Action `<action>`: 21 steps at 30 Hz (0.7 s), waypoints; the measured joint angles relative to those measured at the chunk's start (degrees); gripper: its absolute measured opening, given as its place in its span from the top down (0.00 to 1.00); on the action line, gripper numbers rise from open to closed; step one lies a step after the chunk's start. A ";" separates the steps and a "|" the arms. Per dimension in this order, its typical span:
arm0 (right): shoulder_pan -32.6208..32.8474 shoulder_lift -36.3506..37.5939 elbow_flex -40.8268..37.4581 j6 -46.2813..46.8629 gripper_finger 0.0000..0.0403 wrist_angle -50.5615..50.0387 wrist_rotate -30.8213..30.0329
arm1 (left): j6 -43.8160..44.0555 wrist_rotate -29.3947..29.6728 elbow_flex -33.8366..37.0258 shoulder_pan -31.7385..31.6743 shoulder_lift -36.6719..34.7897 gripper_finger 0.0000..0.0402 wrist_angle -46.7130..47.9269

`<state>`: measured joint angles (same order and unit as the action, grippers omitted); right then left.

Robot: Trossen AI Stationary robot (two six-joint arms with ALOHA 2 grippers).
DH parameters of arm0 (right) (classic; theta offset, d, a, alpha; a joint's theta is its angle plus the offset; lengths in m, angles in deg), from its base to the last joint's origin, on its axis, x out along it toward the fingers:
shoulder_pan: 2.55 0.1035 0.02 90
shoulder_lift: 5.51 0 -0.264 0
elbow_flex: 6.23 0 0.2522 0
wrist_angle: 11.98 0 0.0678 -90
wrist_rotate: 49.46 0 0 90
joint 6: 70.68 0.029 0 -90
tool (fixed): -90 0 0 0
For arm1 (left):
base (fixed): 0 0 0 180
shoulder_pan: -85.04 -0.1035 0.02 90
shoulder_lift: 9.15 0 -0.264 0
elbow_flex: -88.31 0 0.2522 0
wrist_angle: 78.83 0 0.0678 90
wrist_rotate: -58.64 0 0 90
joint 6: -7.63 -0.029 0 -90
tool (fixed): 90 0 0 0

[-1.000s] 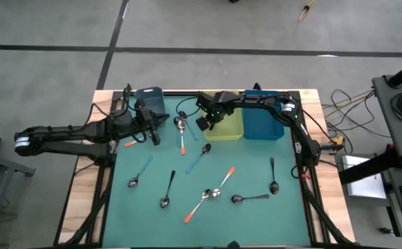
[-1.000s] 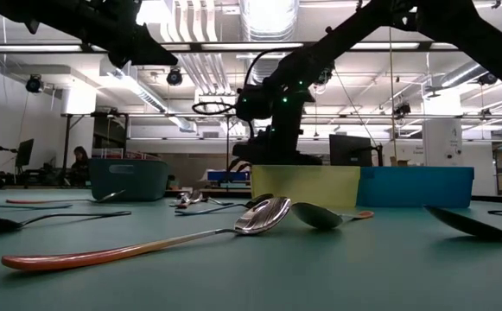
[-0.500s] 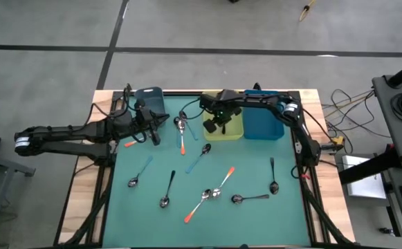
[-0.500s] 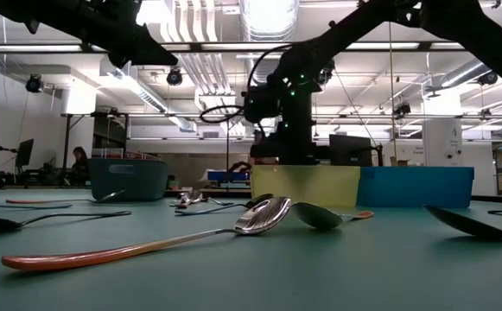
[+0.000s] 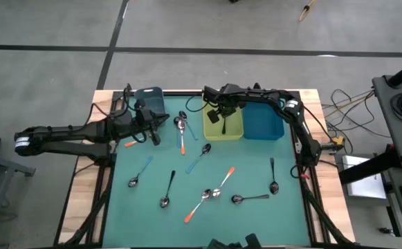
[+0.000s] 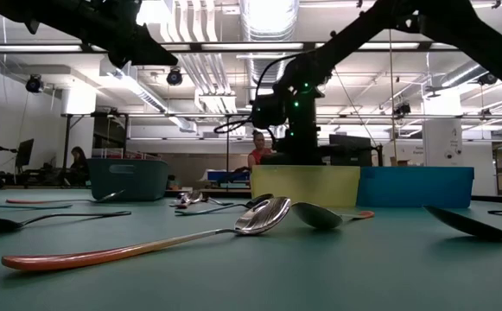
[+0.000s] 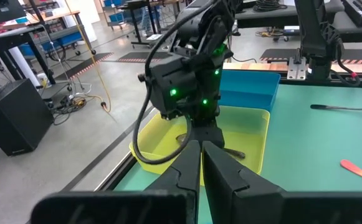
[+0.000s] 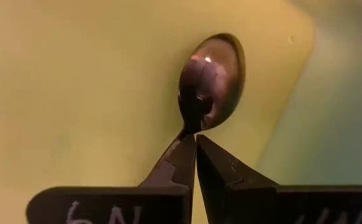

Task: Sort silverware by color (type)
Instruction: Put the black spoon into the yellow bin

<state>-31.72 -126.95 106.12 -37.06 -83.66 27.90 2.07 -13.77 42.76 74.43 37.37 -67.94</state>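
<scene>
Moved: right gripper (image 5: pixel 214 117), from beside the yellow bin's (image 5: pixel 236 129) left wall, inside the bin, to a position farther across it.

Right gripper: low in the bin's left half. Fingers pinched nearly closed on the thin neck of a dark spoon (image 8: pixel 209 81); the bowl hangs past the fingertips, against the yellow floor. The left wrist view shows the same dark spoon (image 7: pixel 221 149) in the bin.

Left gripper (image 5: pixel 153 131): waits near the table's left rear, beside the dark teal bin (image 5: pixel 149 101). Fingers together, nothing between them.

Blue bin (image 5: pixel 261 123): touching the yellow bin on its right. Contents not visible.

Table (image 5: pixel 256 221): spoons loose. One orange (image 5: pixel 182 142) near the left gripper, with a shiny cluster at its far end. Two orange (image 5: pixel 207 196) crossed near the middle. Pale blue ones (image 5: pixel 199 158) and (image 5: pixel 140 173). Dark ones (image 5: pixel 167 190), (image 5: pixel 272 176), (image 5: pixel 250 198).

Step in hand, by judgement: release the dark spoon into the yellow bin. To do well: keep the bowl well inside the walls, part the fingers fully, lift straight up so the handle does not catch or flick out.
</scene>
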 joint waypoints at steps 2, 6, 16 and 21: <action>0.00 -0.18 -0.04 0.00 0.98 0.04 0.03 | 0.00 0.00 0.00 0.02 0.00 1.00 0.00; 0.77 -0.21 -0.36 0.05 0.98 2.27 0.21 | 0.00 0.00 0.00 0.00 0.00 1.00 -0.01; 2.69 0.03 -0.24 2.26 0.98 7.15 2.66 | 0.00 0.00 0.00 0.01 0.00 1.00 -0.02; 2.64 0.07 0.26 3.47 0.98 6.79 2.19 | 0.00 0.00 0.00 0.01 0.00 1.00 -0.02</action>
<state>-29.08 -126.87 106.38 -33.58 -76.87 30.09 2.07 -13.77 42.76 74.45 37.37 -67.96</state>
